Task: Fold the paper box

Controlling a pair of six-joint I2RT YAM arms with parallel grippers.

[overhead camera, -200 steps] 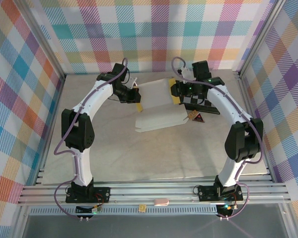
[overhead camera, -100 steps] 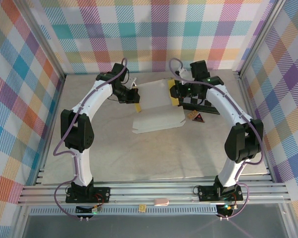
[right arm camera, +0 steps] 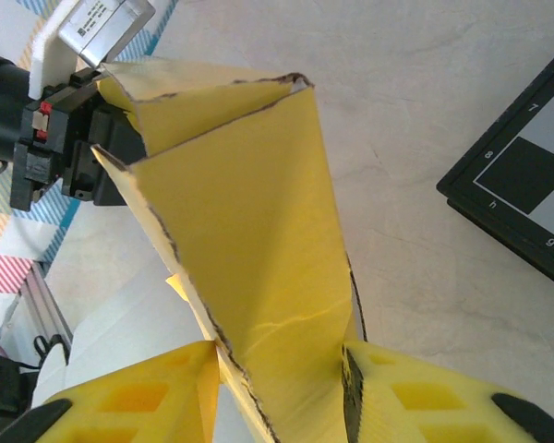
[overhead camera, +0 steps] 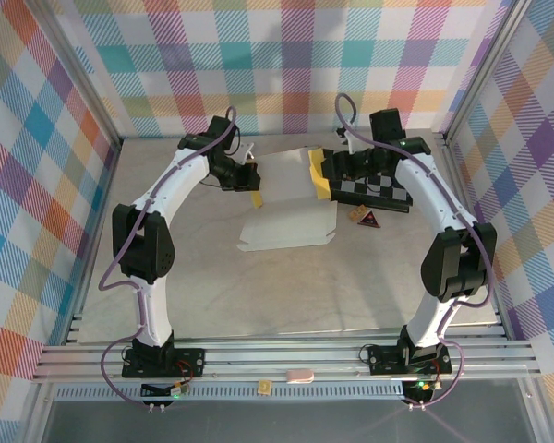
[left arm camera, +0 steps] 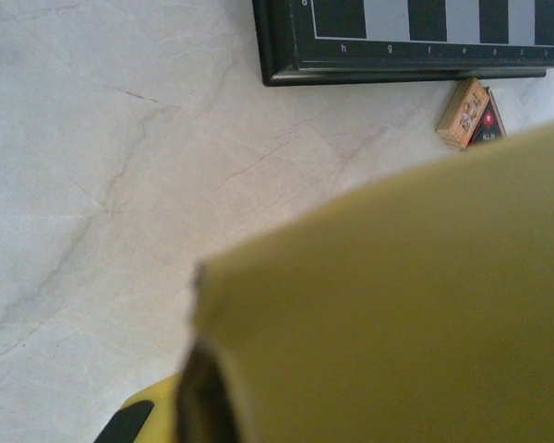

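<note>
Located the paper box [overhead camera: 291, 210] just past table centre toward 12 o'clock, between both arms. Pale underside up in the top view, mustard flaps at its 9 and 2 o'clock corners. Cannot tell whether the near edge rests on the table [overhead camera: 212, 286].

Logged the left gripper [overhead camera: 250, 177] closed right down on the 9 o'clock edge of the sheet. Logged the right gripper [right arm camera: 277, 360] roughly a third open, with a creased flap loose between the yellow fingers [right arm camera: 138, 401] and touching both. Judged the flap loose, not gripped.

Risks, as judgement:
- Tearing or off-crease buckling from any pulling apart once both ends of thin card are clamped.
- Slipping of the springy V out of the part-open right fingers.
- Knocking the checkered board [overhead camera: 369, 192] at 3 o'clock of the box, or the small wooden block [left arm camera: 465, 113] at its 4 o'clock, on an outward swing of the right wrist.

Views compared:
- From right wrist: the V-fold, ragged die-cut edges, the left gripper pinching the far corner at 10 o'clock.
- From top: whole layout.
- From left wrist: card close against the lens, board frame and block at 12 to 1 o'clock.
</note>
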